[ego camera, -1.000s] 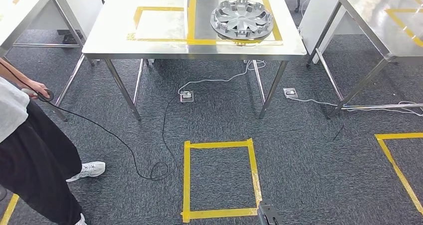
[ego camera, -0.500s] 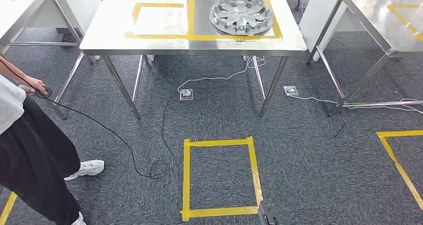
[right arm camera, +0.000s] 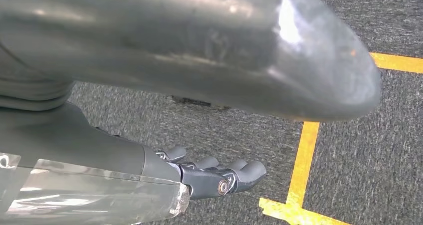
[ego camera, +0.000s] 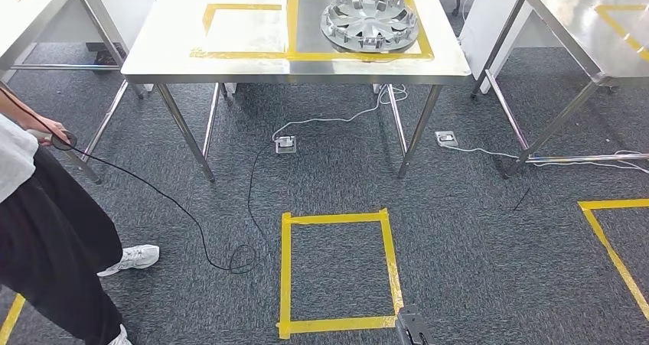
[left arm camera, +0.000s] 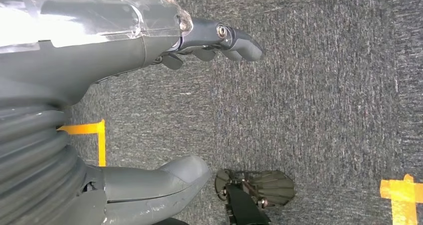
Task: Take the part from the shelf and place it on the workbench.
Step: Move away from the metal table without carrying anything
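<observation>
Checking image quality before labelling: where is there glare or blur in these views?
Head view: glare washes out the workbench top; the wheel cover stays sharp. Left wrist view: bright reflection on the left hand. Right wrist view: the right hand is soft and blurred up close.

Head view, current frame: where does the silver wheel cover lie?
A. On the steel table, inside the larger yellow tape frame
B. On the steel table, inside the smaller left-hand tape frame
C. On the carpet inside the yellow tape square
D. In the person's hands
A: the wheel cover lies flat on the steel table, within the larger yellow tape frame; neither robot hand touches it.
</observation>
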`<action>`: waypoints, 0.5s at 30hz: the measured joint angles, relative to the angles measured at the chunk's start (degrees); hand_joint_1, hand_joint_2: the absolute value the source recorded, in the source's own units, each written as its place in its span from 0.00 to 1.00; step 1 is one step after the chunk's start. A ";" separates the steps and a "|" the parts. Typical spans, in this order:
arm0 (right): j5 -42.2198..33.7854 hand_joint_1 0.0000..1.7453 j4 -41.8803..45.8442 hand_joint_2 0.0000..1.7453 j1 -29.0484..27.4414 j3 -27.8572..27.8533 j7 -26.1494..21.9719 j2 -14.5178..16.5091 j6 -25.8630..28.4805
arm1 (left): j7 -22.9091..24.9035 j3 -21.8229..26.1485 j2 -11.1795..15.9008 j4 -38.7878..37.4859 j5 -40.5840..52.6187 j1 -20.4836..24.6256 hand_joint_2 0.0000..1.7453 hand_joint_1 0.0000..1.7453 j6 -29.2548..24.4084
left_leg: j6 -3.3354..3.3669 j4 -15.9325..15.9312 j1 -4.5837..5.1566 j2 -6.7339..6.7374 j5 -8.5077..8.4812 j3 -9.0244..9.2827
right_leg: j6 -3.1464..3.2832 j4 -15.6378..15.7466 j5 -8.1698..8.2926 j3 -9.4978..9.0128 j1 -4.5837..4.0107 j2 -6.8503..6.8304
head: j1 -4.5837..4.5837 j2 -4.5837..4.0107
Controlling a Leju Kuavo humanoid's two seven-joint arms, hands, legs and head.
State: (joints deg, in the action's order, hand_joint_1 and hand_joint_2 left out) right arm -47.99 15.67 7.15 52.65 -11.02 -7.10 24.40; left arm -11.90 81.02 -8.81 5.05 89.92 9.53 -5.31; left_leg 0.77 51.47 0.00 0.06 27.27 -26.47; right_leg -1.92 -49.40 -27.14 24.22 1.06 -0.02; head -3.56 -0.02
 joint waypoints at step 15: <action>-0.14 0.00 0.00 0.00 -0.46 0.00 -0.78 0.13 0.45 | 0.36 0.00 0.06 0.00 0.00 0.00 1.00 0.00 0.20 | 0.00 0.48 0.00 -0.01 0.11 -0.52 | -0.03 -0.50 -0.10 0.54 0.00 0.00 | 0.00 0.00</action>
State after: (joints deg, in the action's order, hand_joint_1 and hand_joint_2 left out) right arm -48.13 15.67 6.70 52.65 -11.80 -6.98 24.85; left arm -11.54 81.02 -8.75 5.05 89.92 9.53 -5.11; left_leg 0.77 51.96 0.00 0.05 27.38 -26.99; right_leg -1.95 -49.90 -27.24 24.76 1.06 -0.01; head -3.56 -0.02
